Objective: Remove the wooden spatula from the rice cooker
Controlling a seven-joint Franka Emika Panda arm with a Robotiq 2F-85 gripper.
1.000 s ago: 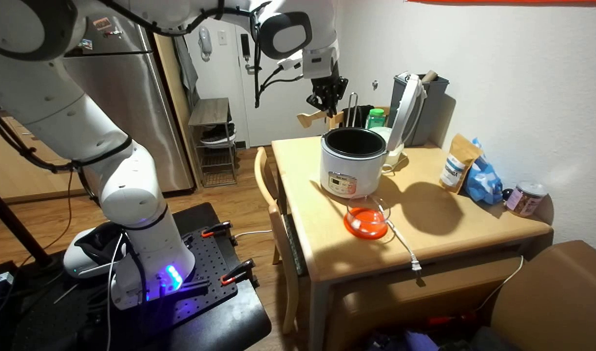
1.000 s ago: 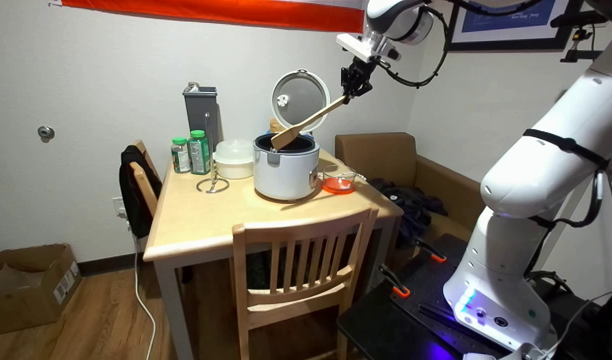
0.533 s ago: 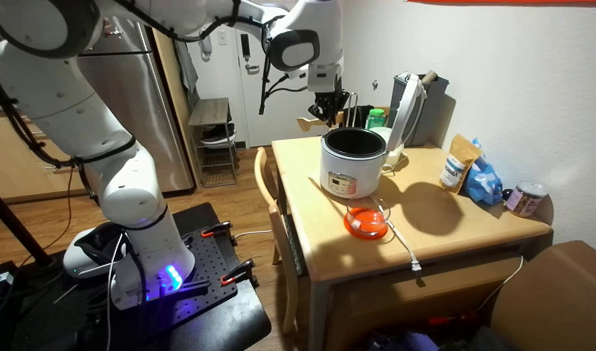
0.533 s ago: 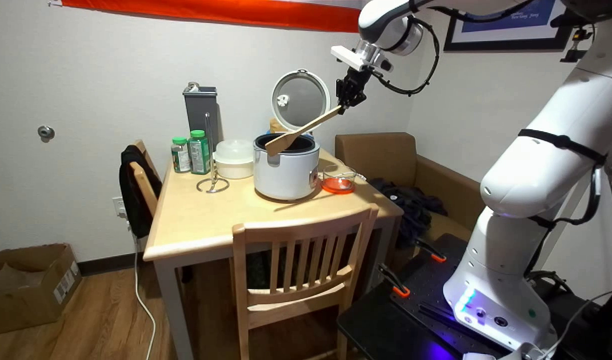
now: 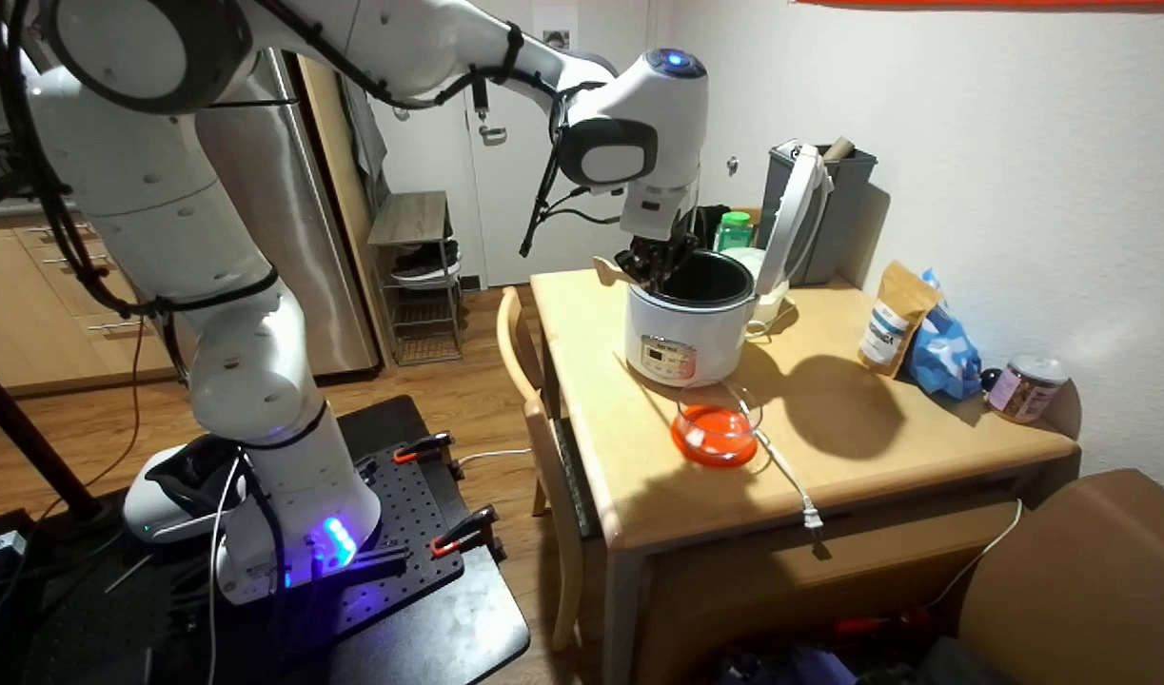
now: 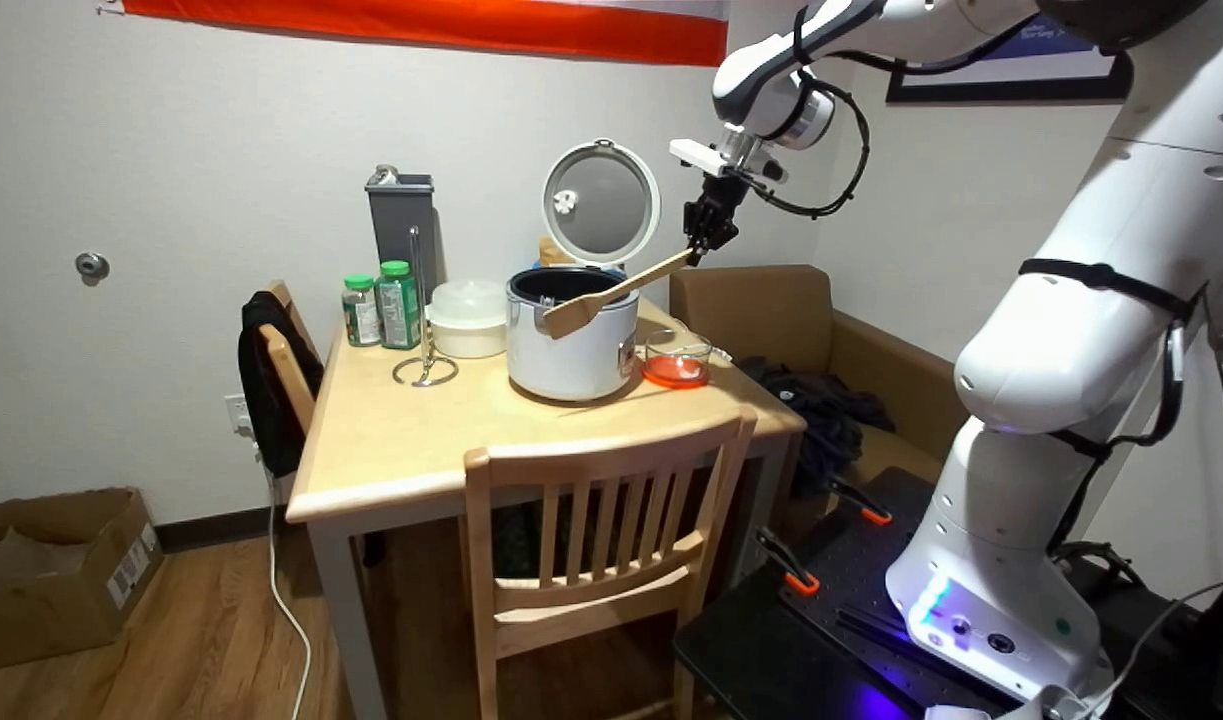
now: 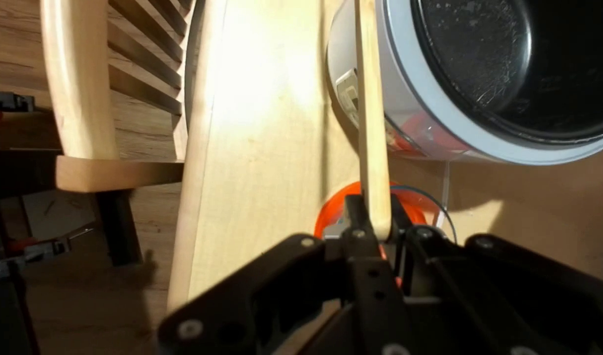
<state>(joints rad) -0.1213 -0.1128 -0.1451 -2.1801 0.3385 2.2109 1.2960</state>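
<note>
The wooden spatula (image 6: 571, 316) is held by the end of its handle and slopes down to its blade. The blade also shows in an exterior view (image 5: 608, 271); in the wrist view the handle (image 7: 372, 118) passes outside the cooker's rim and the blade is out of view. The white rice cooker (image 5: 681, 333) stands on the table with its lid up; it also shows in an exterior view (image 6: 571, 355) and the wrist view (image 7: 432, 106). Its dark pot looks empty. My gripper (image 6: 698, 250), also in an exterior view (image 5: 650, 282) and the wrist view (image 7: 376, 212), is shut on the handle.
A clear bowl on an orange-red lid (image 5: 698, 455) sits beside the cooker, above a power cord (image 5: 791, 476). A white tub (image 6: 468, 335), a metal stand (image 6: 426, 375) and green-capped bottles (image 6: 398, 310) stand on the table (image 6: 401, 450). A wooden chair (image 6: 611, 455) is at its edge.
My gripper has moved down with the spatula. The blade has gone from in front of the pot's opening to in front of the cooker's outer wall, as seen in an exterior view.
</note>
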